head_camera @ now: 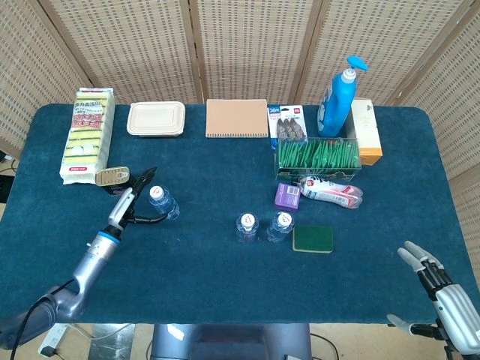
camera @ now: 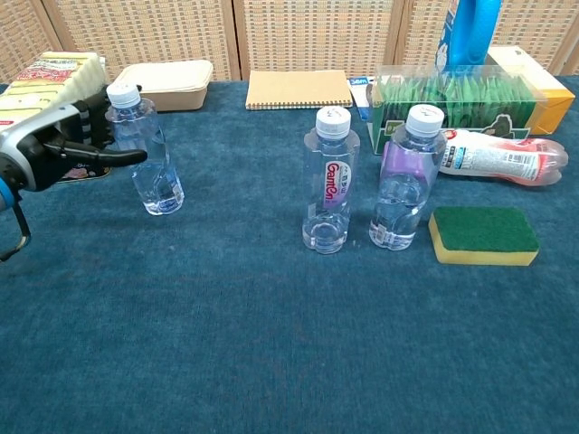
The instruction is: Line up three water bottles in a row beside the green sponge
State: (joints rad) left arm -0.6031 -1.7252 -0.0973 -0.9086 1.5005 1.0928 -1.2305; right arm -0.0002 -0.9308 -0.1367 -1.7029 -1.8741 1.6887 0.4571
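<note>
Fingers (camera: 118,155) of left hand (camera: 63,145) spread around the far-left bottle (camera: 145,149), not yet clamped; well apart from two bottles (camera: 362,181) beside green sponge (camera: 482,235). Could topple if nudged before closing.

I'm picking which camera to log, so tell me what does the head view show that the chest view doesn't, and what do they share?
Only the head view shows the right hand, open off the table's near right corner, the dish soap bottle's pump top, and the left forearm.

Only the chest view shows the middle bottle's pink label lettering.

Both show the left hand open beside the far-left water bottle, two more bottles standing near the green sponge, and the notebook.
</note>
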